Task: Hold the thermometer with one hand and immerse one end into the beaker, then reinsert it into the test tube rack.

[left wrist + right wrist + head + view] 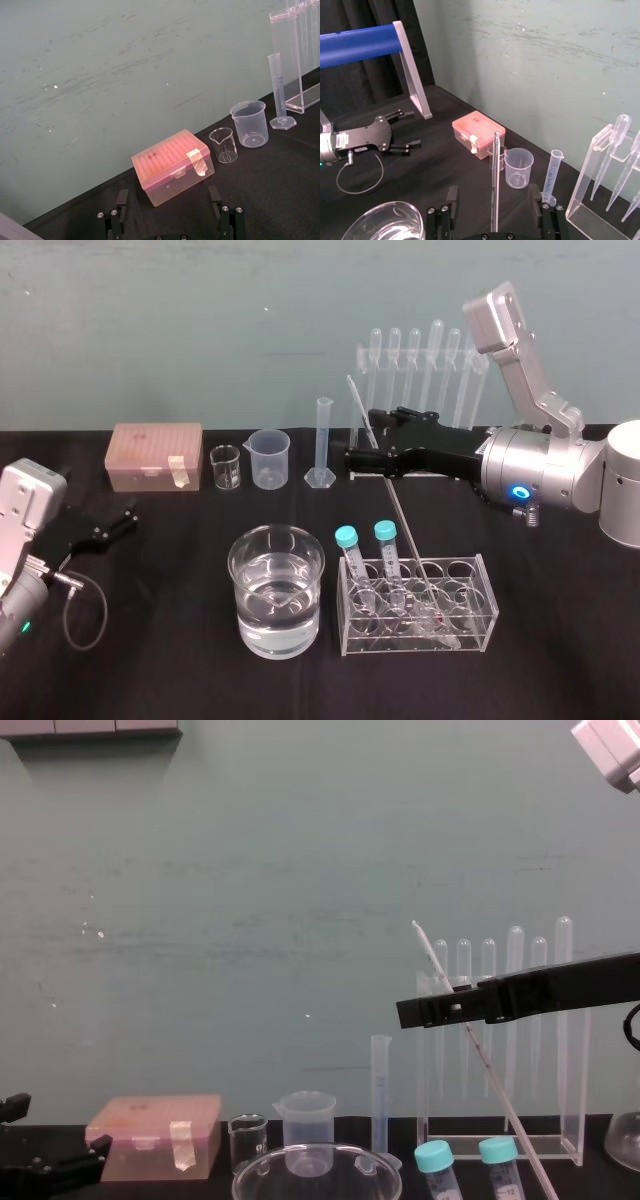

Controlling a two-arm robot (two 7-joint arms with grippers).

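The thermometer (395, 505) is a long thin glass rod leaning up and back, its lower end in the low clear test tube rack (485, 615). My right gripper (362, 440) reaches in from the right at the rod's upper part. In the right wrist view the thermometer (494, 185) stands between the gripper's fingers (451, 200) with a gap on each side, so the right gripper (493, 192) is open. The wide glass beaker (276, 590) holds water and stands left of the rack. My left gripper (118, 523) rests open and empty at the table's left.
Along the back stand a pink tip box (155, 455), a tiny glass beaker (225, 467), a small plastic beaker (270, 458), a graduated cylinder (322, 440) and a tall acrylic stand (420, 370) with pipettes. Two blue-capped tubes (347, 550) sit in the rack.
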